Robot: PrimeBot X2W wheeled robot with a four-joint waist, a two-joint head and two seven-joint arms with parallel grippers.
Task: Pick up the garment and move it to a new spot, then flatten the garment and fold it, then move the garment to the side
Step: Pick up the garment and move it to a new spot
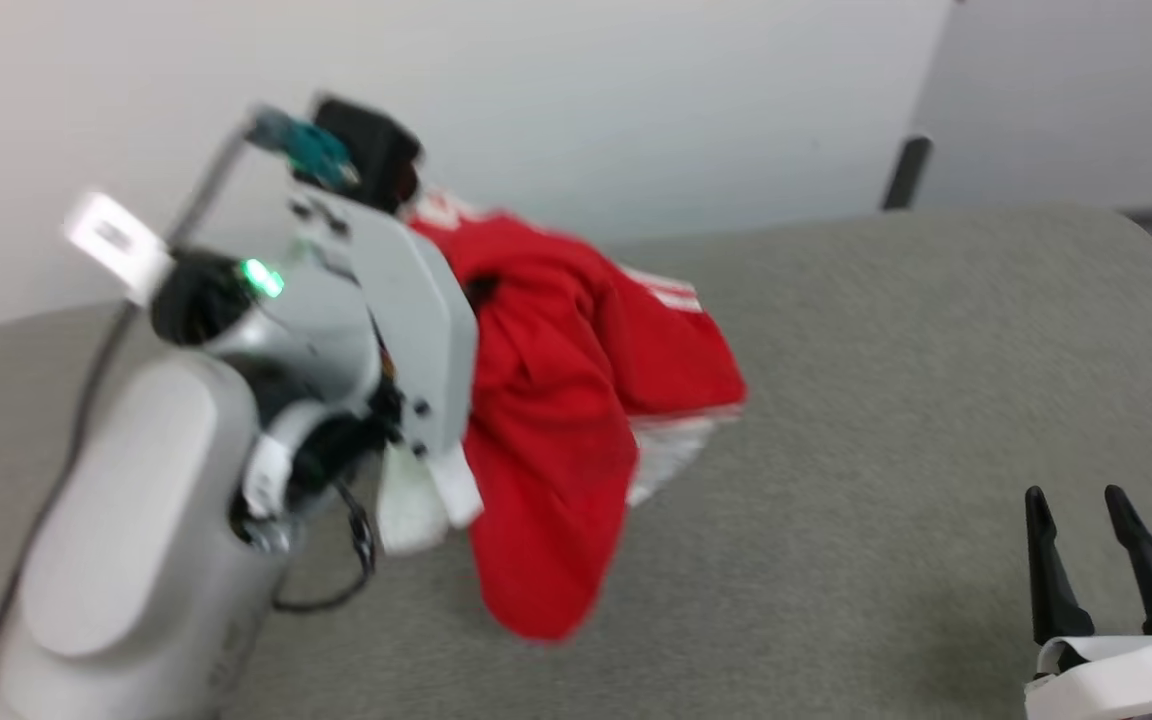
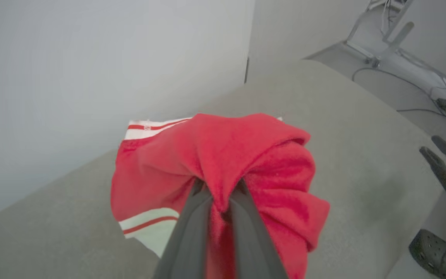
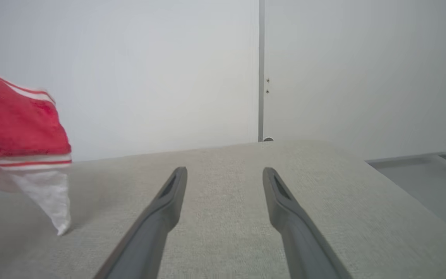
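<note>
A grey-beige table [image 1: 886, 400] with rounded corners stands against a plain white wall [image 1: 586, 100]. Beyond it, thin cables [image 2: 409, 80] trail over the grey floor [image 2: 401, 97] near a metal stand [image 2: 385, 38]. A dark perforated shoe [image 2: 432, 248] sits by the table's edge.

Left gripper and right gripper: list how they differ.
The left gripper is shut on the garment; the right gripper is open and empty. The left gripper is up high, the garment hanging from it; the right gripper hovers low over the grey surface. Both have two dark fingers.
</note>
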